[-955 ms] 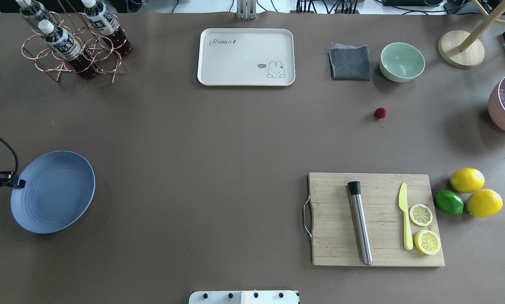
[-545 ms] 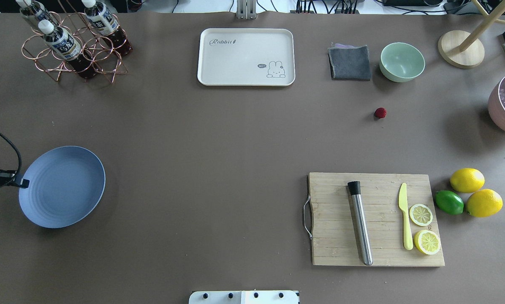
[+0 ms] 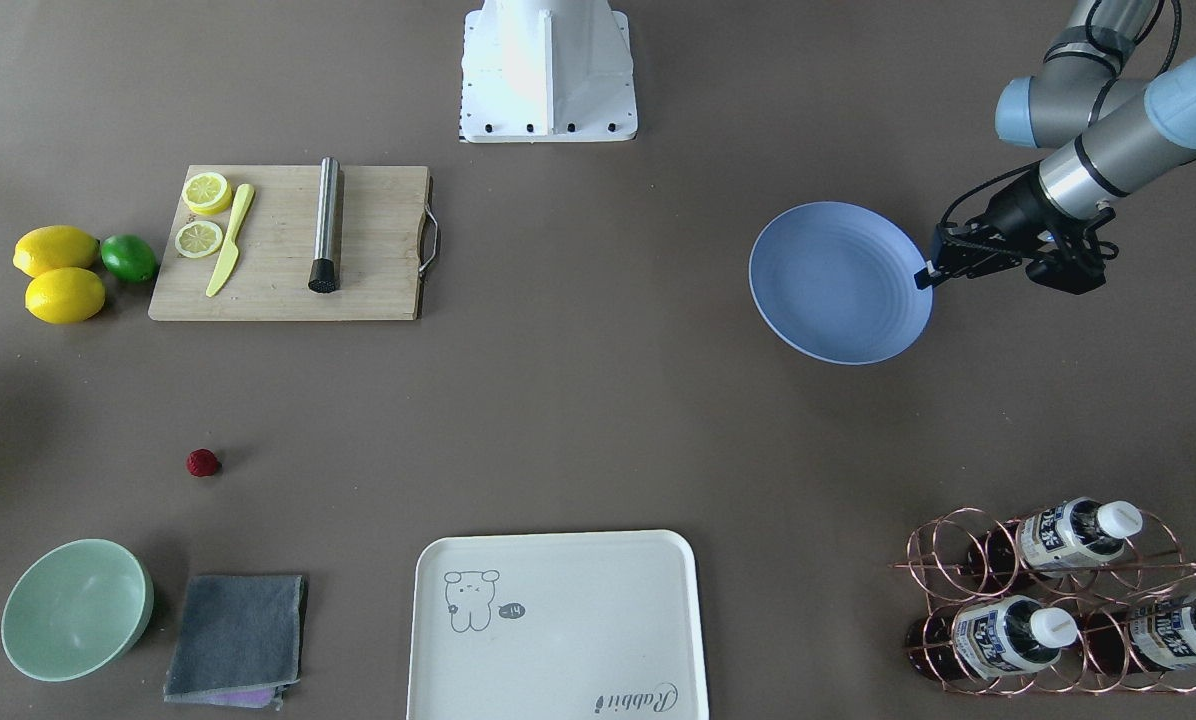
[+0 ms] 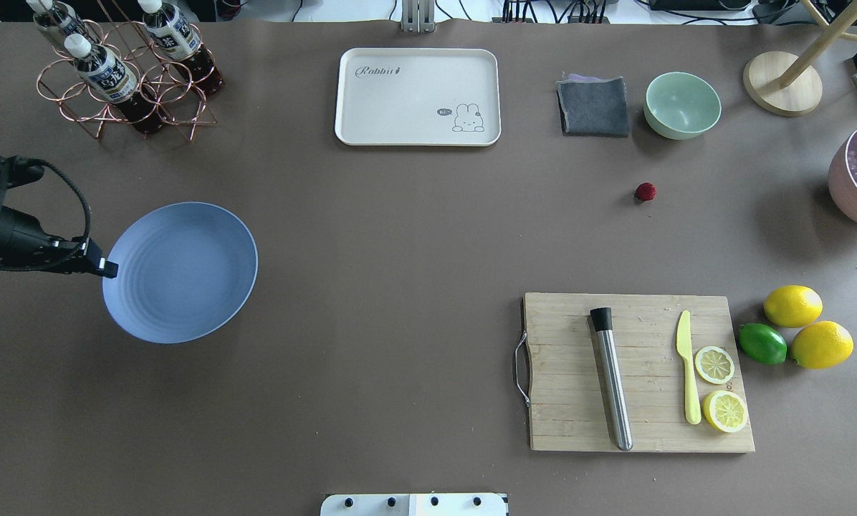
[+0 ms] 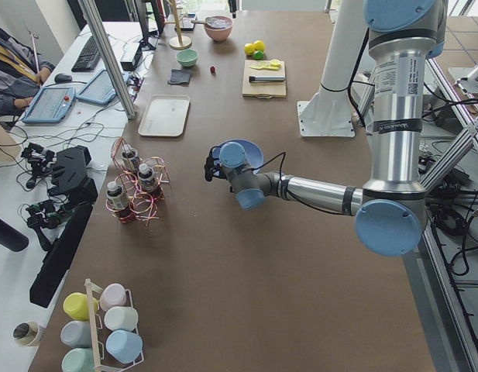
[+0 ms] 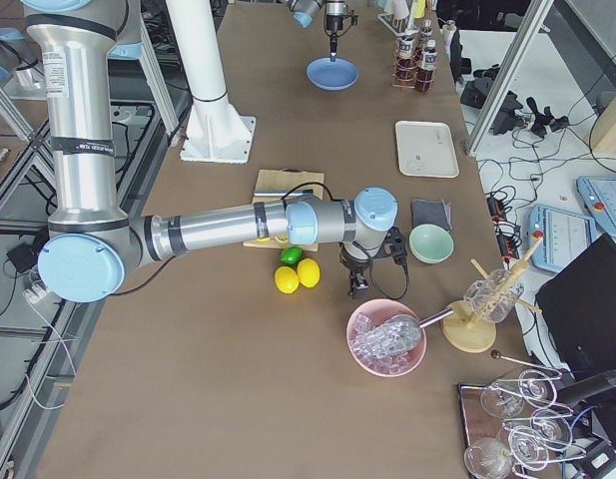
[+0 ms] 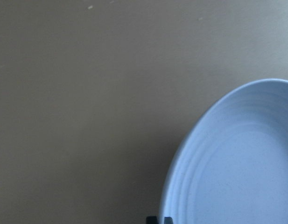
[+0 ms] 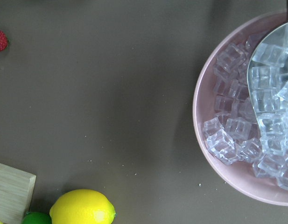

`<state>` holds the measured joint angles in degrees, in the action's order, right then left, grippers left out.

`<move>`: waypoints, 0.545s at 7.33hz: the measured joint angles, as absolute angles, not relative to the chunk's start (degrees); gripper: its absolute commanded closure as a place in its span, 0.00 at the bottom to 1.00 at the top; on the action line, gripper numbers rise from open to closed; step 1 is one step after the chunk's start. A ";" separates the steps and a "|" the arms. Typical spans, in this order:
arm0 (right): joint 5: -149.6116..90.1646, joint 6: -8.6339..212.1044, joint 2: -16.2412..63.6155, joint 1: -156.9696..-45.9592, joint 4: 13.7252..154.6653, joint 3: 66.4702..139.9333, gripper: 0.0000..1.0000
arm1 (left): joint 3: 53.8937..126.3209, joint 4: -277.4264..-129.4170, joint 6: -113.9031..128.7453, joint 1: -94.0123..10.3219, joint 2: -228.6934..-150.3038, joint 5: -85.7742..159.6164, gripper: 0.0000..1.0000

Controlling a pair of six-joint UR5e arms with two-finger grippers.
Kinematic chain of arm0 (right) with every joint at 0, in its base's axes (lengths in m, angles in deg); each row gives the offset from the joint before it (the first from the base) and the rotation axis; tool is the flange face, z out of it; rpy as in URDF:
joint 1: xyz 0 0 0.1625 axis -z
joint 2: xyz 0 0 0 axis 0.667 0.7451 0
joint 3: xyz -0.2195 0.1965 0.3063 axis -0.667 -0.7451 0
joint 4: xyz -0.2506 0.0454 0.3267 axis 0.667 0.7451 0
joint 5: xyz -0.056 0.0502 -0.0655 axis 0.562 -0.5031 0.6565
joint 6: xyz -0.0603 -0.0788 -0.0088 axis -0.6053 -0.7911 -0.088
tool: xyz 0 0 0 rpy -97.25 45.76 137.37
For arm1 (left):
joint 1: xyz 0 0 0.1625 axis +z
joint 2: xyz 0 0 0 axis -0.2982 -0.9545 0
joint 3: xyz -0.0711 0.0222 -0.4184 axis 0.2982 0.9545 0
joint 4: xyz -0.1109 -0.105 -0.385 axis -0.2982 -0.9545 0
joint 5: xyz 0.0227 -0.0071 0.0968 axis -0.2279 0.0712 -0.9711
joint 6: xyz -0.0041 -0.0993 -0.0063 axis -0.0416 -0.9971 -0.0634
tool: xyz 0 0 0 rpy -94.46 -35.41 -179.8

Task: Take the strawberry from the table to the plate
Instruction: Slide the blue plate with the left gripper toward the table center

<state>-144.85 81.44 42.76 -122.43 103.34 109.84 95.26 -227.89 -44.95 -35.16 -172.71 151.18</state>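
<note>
Front-facing view: the strawberry (image 3: 202, 462) lies on the grey-brown bench (image 3: 598, 400) between the green bowl (image 3: 76, 608) and the cutting board (image 3: 288, 243), well apart from the plate (image 3: 828, 285). It is too round and small to show a long axis. The left fingers (image 3: 933, 270) pinch the plate's rim.

Overhead: the plate's shadow falls offset beneath it.

Right side view: the right fingers (image 6: 354, 289) hang beside the pink ice bowl (image 6: 387, 339); whether they are open I cannot tell.

Right wrist view: only here the berry's bumpy skin shows.

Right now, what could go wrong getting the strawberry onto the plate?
The left hand holds the plate only by its rim, so it may tilt or slip. The strawberry is tiny and round and could roll when pinched. The right hand hangs close to the ice bowl and might knock it.
</note>
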 measured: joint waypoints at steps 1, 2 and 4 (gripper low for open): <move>-144.83 81.38 42.79 -122.41 103.35 109.68 0.00 | 95.34 -224.18 -48.94 -33.39 -178.53 150.20 1.00; -144.85 81.32 42.81 -122.38 103.39 109.51 0.00 | 95.34 -219.71 -51.71 -30.87 -183.98 147.71 1.00; -144.81 81.25 42.82 -122.38 103.38 109.20 0.00 | 95.05 -211.98 -53.79 -25.42 -191.72 141.71 1.00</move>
<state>-144.81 81.25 42.82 -122.38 103.38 109.20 95.05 -211.98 -53.79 -25.42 -191.72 141.71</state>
